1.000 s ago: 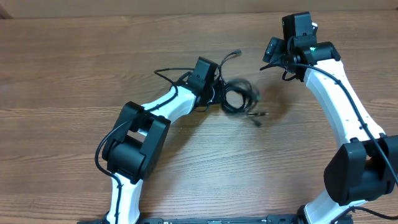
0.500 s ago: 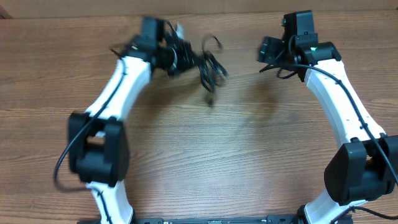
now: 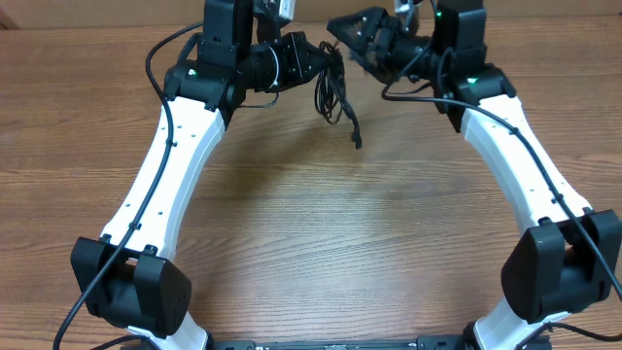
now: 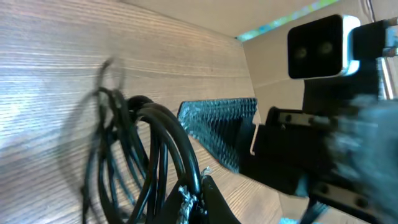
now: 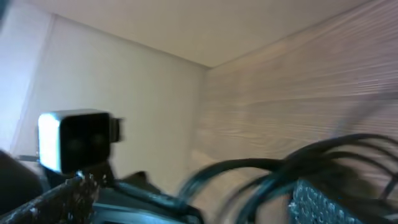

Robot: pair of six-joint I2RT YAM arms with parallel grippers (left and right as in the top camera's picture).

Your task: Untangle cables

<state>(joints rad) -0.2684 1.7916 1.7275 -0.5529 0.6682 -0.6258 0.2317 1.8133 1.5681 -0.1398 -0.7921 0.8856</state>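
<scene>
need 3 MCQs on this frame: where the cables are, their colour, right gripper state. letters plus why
1. Where are the cables?
A. Lying flat in the middle
B. Hanging from the left gripper at the far side
C. By the right arm's base

2. What colour are the cables?
A. Black
B. White
C. Red

3. What state is the right gripper in?
A. Shut on the cables
B. Out of view
C. Open

Answers:
1 B: the overhead view shows the bundle dangling from the left gripper, which is shut on it, near the far edge.
2 A: every strand is black.
3 C: its fingers are spread apart in the right wrist view, with strands between them.
</scene>
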